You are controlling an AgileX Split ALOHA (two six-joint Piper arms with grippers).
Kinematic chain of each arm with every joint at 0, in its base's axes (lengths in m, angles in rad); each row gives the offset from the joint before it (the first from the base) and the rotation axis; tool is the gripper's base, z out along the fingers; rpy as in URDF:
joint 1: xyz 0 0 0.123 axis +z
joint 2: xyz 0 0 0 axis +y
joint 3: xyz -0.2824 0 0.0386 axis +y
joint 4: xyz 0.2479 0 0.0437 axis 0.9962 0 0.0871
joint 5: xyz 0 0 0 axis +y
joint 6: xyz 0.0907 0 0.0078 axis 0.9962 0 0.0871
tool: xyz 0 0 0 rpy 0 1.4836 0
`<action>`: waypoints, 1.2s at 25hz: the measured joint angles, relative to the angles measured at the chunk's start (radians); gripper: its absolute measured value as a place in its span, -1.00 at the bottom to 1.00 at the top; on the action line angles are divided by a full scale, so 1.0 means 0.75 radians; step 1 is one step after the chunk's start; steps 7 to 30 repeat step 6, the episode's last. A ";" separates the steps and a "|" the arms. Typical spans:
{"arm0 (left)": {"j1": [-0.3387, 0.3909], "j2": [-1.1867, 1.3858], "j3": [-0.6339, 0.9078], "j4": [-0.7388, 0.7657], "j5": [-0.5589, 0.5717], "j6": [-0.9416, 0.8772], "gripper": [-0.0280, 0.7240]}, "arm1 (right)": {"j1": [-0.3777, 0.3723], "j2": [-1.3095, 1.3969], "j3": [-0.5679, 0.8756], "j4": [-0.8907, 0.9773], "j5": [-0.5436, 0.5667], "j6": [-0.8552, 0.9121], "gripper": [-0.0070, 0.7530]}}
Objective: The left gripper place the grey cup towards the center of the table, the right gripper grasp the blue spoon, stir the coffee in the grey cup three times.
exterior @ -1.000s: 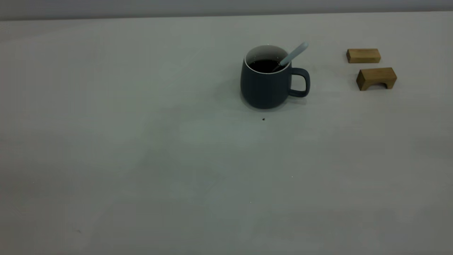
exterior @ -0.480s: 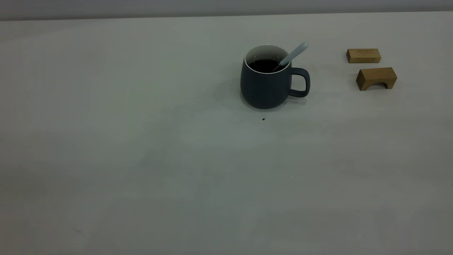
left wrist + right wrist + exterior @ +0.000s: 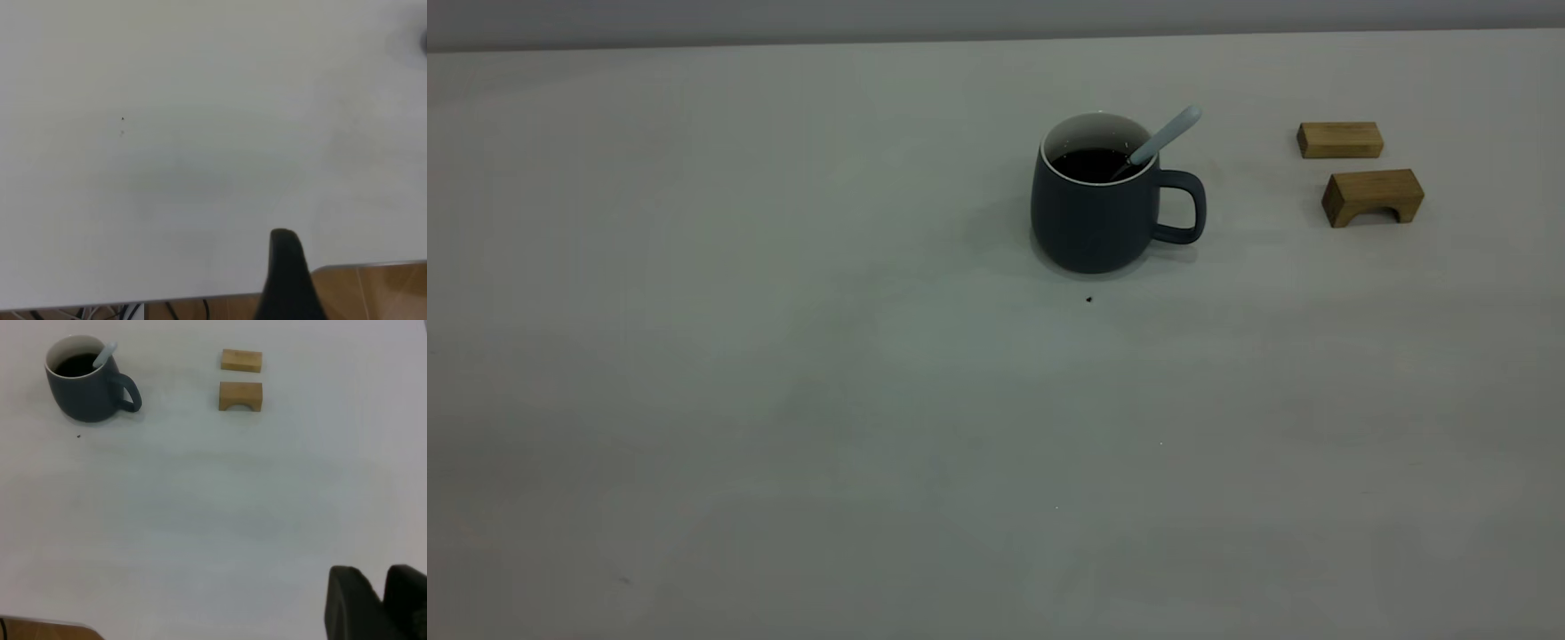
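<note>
The grey cup (image 3: 1094, 222) stands upright on the table (image 3: 854, 400), right of middle toward the far side, its handle pointing right. Dark coffee (image 3: 1089, 164) fills it. The blue spoon (image 3: 1167, 133) leans in the cup, bowl in the coffee, handle sticking out over the rim above the cup handle. Nothing holds either. Neither gripper shows in the exterior view. In the right wrist view the cup (image 3: 83, 393) and spoon (image 3: 105, 355) lie far off, and my right gripper (image 3: 381, 577) is part open and empty. My left gripper (image 3: 285, 267) hovers by the table's edge, far from the cup.
Two wooden blocks lie to the right of the cup: a flat one (image 3: 1340, 140) behind, an arch-shaped one (image 3: 1372, 196) in front. A tiny dark speck (image 3: 1088, 300) sits just before the cup. The table edge (image 3: 363, 267) shows in the left wrist view.
</note>
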 joint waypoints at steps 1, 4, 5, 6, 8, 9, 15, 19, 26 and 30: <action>0.000 0.000 0.000 0.000 0.000 0.000 0.63 | 0.000 0.000 0.000 0.000 0.000 0.001 -0.58; 0.000 0.000 0.000 0.000 0.000 0.000 0.63 | 0.000 0.000 0.000 0.000 0.000 0.002 -0.57; 0.000 0.000 0.000 0.000 0.000 0.000 0.63 | 0.000 0.000 0.000 0.000 0.000 0.002 -0.56; 0.000 0.000 0.000 0.000 0.000 0.000 0.63 | 0.000 0.000 0.000 0.000 0.000 0.002 -0.56; 0.000 0.000 0.000 0.000 0.000 0.000 0.63 | 0.000 0.000 0.000 0.000 0.000 0.002 -0.56; 0.000 0.000 0.000 0.000 0.000 0.000 0.63 | 0.000 0.000 0.000 0.000 0.000 0.002 -0.56; 0.000 0.000 0.000 0.000 0.000 0.000 0.63 | 0.000 0.000 0.000 0.000 0.000 0.002 -0.56; 0.000 0.000 0.000 0.000 0.000 0.000 0.63 | 0.000 0.000 0.000 0.000 0.000 0.002 -0.56; 0.000 0.000 0.000 0.000 0.000 0.000 0.63 | 0.000 0.000 0.000 0.000 0.000 0.002 -0.56; 0.000 0.000 0.000 0.000 0.000 0.000 0.63 | 0.000 0.000 0.000 0.000 0.000 0.002 -0.56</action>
